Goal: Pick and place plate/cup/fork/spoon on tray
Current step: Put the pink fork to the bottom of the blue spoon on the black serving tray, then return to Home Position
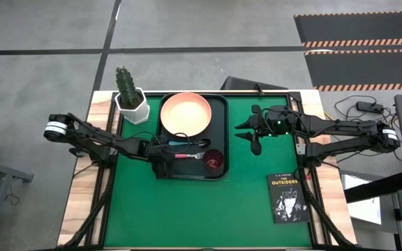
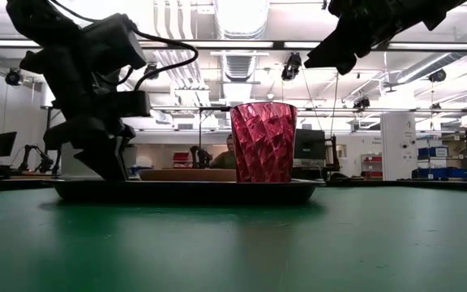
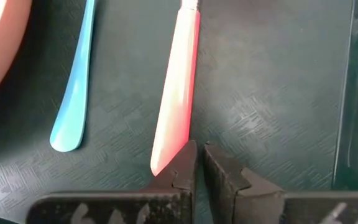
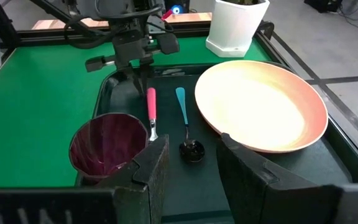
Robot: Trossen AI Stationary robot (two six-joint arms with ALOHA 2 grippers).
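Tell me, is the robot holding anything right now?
No. The left gripper is shut beside the fork's pink handle end, not around it. The right gripper is open, holding nothing.

On the tray (image 1: 221,104), the plate (image 1: 185,114) sits at 12 o'clock, the cup (image 1: 213,160) at 5, the spoon (image 1: 191,143) and fork (image 1: 189,156) between them.
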